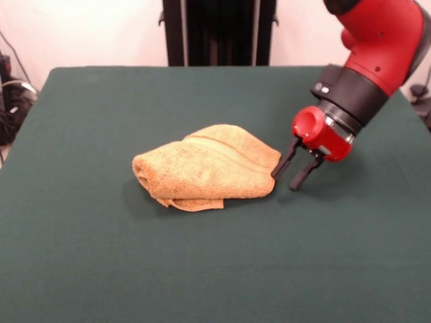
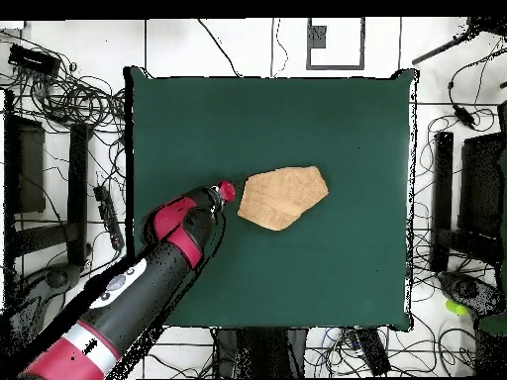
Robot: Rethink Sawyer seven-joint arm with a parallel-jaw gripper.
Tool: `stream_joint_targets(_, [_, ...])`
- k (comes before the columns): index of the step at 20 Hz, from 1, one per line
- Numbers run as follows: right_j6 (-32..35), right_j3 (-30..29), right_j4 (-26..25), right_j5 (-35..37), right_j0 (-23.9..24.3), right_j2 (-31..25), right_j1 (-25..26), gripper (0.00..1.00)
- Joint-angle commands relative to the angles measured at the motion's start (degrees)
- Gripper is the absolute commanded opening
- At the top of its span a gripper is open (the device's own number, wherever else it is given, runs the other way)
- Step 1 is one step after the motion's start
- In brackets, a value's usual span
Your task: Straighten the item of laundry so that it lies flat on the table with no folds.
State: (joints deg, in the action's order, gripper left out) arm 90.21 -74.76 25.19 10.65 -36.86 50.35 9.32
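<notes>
**A:** Hand (image 1: 291,169) is spread open with nothing in it, one fingertip (image 1: 277,173) right at the towel's (image 1: 205,168) edge. From the towel's middle in the front view the hand is at about 3 o'clock. The towel itself is near the table's (image 1: 101,269) center, bunched into a doubled-over lump.

**B:** Looks like soft terry, so I'd guess light and floppy, and it'll drag, not slide. Where would you grab it?

**A:** Probably the top layer's corner next to the hand, then peel it out. A lower flap pokes out around 6 o'clock. No containers anywhere on the table.
</notes>
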Motion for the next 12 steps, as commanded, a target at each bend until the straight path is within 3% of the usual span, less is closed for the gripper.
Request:
stream_joint_targets(1, [16.7,5.1,4.0,8.0,-1.0,-2.5,8.4,1.0])
stream_joint_targets(12, [13.9,5.6,1.5,13.7,-0.8,-0.9,9.0,1.0])
